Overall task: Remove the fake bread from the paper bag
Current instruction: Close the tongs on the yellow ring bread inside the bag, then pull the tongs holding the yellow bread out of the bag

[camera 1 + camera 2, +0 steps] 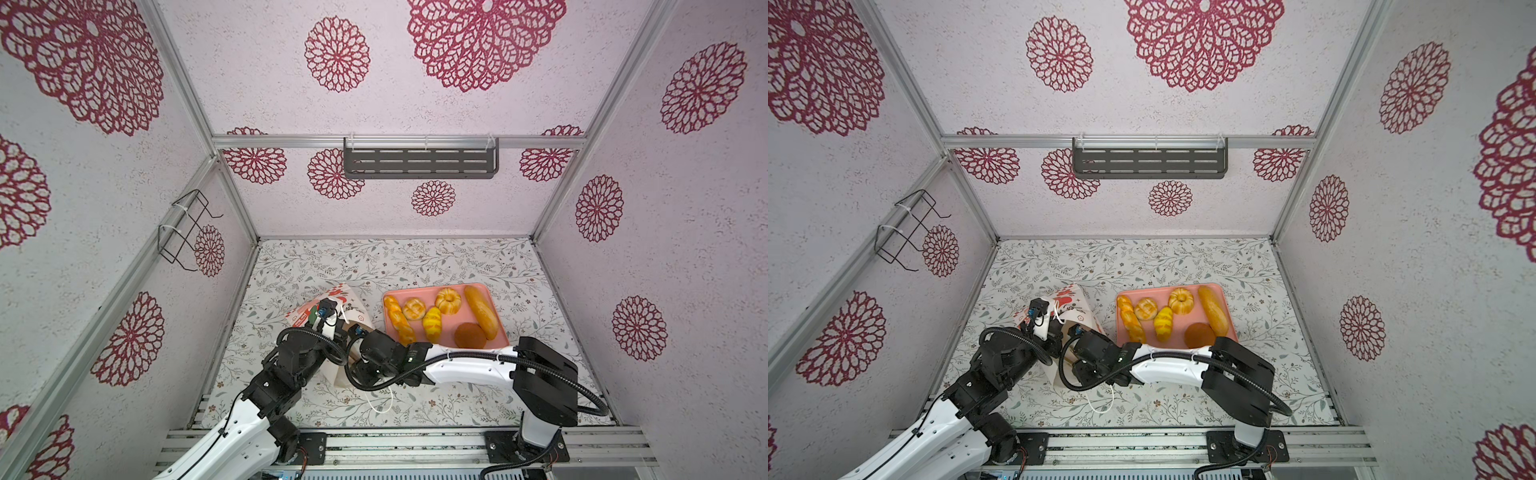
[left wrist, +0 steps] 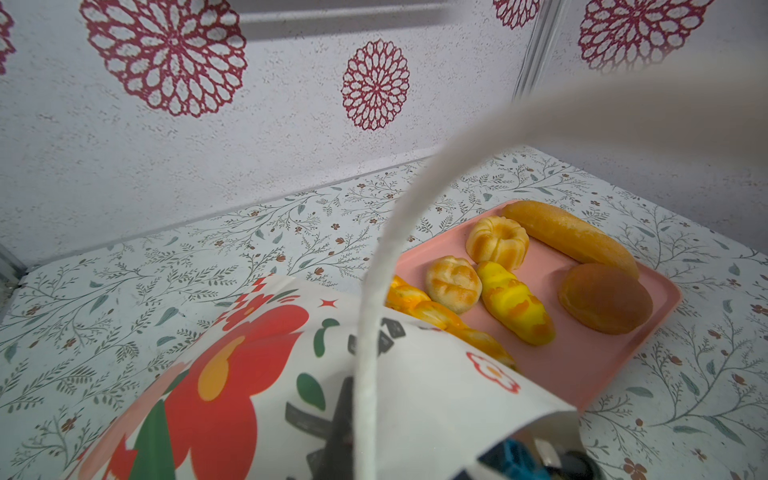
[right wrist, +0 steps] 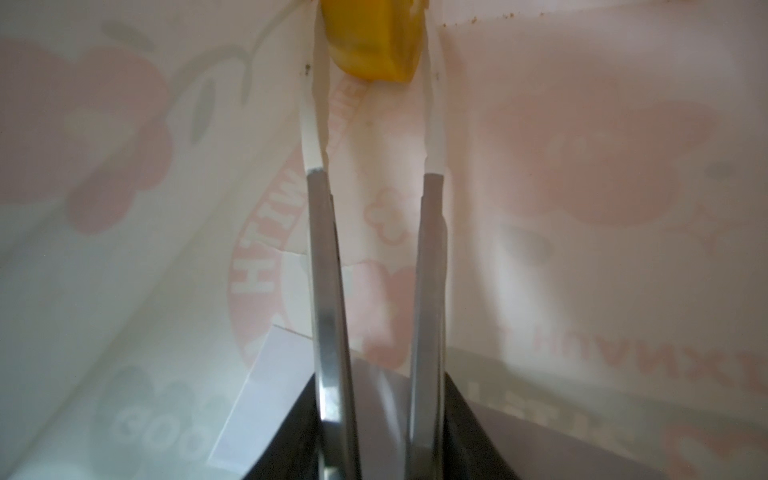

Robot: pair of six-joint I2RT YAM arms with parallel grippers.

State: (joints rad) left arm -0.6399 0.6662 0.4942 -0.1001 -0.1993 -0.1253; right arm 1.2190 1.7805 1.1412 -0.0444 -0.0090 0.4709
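Nearest, a loose white cord handle (image 1: pixel 380 401) curled on the leafy printed tablecloth (image 1: pixel 332 257), at the paper bag's 6 o'clock. The paper bag (image 1: pixel 353 305) lay tipped over with its mouth toward the arms, its smooth white paper printed with a big red flower. The left gripper (image 1: pixel 328 309) was clamped shut on the bag's upper edge. Beside it the other cord handle (image 2: pixel 386 270) arched up in a stiff loop in the left wrist view.

The right gripper (image 3: pixel 372 89) reached inside the bag. Its two slim metal fingers (image 3: pixel 328 291), tipped in white, stood a little apart. A glossy yellow bread (image 3: pixel 372 37) sat between the tips, deep in the bag's fold. Whether they pressed it could not be told.

At the bag's 3 o'clock, just beside it, a flat pink tray (image 2: pixel 582 365) with rounded corners held six more breads:
- a twisted stick (image 1: pixel 399 318)
- a round scored roll (image 1: pixel 414 309)
- a ridged yellow roll (image 1: pixel 432 324)
- a fluted ring bun (image 1: pixel 448 300)
- a long smooth loaf (image 1: pixel 481 311)
- a matte brown bun (image 1: pixel 469 336)

Farther off, at 12 o'clock, a dark slotted metal shelf (image 1: pixel 419 164) hung on the back wall.
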